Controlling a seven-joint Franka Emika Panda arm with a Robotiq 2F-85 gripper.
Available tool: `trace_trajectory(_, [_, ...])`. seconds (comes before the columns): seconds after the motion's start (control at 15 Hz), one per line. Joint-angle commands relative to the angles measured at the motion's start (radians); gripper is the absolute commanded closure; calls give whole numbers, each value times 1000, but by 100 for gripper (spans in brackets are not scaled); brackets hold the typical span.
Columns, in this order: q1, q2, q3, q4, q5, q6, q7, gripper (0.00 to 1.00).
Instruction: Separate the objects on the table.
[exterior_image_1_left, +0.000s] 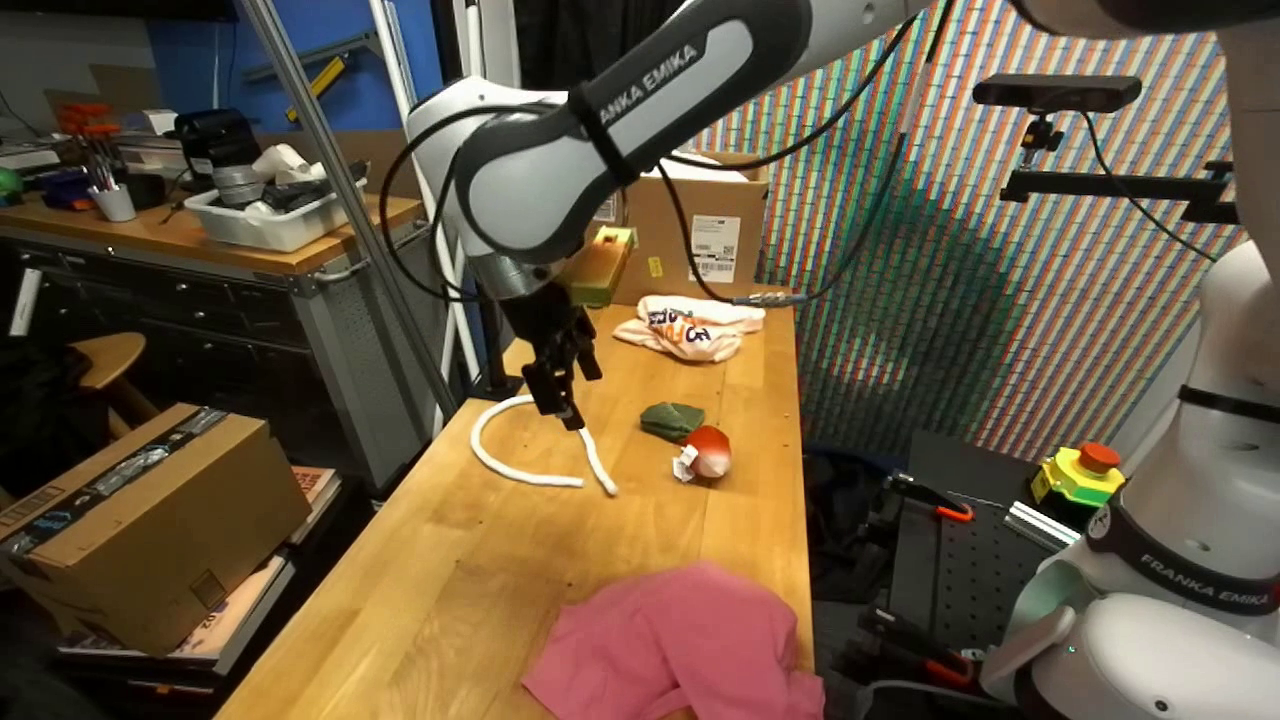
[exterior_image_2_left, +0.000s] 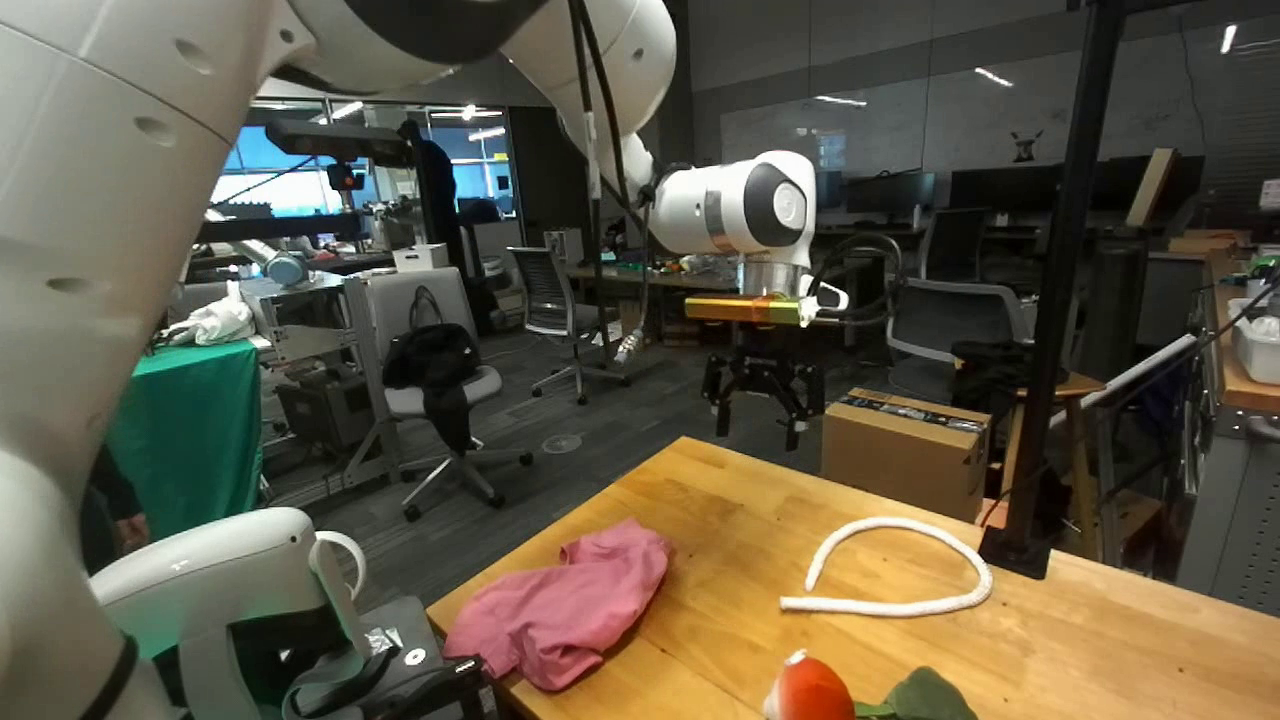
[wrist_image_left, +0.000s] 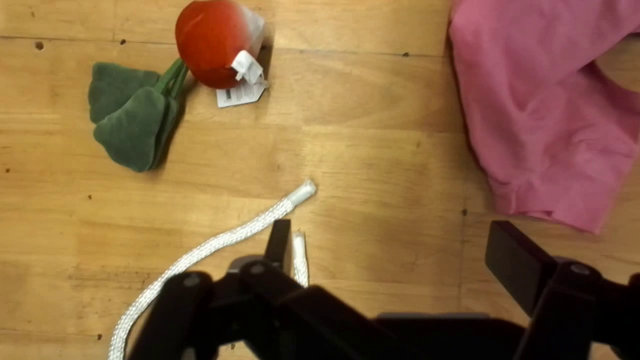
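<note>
White, braided: cord (exterior_image_2_left: 870, 607), a loop with its ends apart, flat on the table (exterior_image_1_left: 400, 600). Likely light, pliant, fairly tough. Take it across one strand at the bend — tips low to the table, since it stands little above it.

Red and green: toy (wrist_image_left: 192, 62), near the cord, not touching it. Looks plush; likely light, squeezable, forgiving. Take the bulb (wrist_image_left: 215, 37) across its middle; the leaves (wrist_image_left: 132, 117) seem floppy and would let it swing. The tag (wrist_image_left: 242, 95) could tear. Lift clear before moving sideways, the cord being close.

Pink: cloth (wrist_image_left: 530, 115), crumpled, well apart from the cord. Likely soft, light, apt to trail. Pinch a raised fold rather than a flat edge.

Pale, lettered: printed cloth (exterior_image_1_left: 690, 330), bunched, apart from the cord on the side away from the pink one. Likely soft and light too; pinch the top of the heap — a shallow bite may slip.

Black: claw (wrist_image_left: 400, 257), above the table, near the cord's ends as the wrist view has it. Jaws spread wide, nothing between them, nothing held.
</note>
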Motion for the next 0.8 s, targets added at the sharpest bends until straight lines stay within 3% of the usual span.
trace_trajectory(0.0, [-96,-229,37,-242,134,85,-55,0])
trace_trajectory(0.47, [-183,-548,-9,-604,349,374,-57,0])
trace_trajectory(0.53, [-162,-424,-5,-460,289,283,-33,0])
trace_trajectory(0.73, [-167,-450,-11,-490,294,287,-36,0])
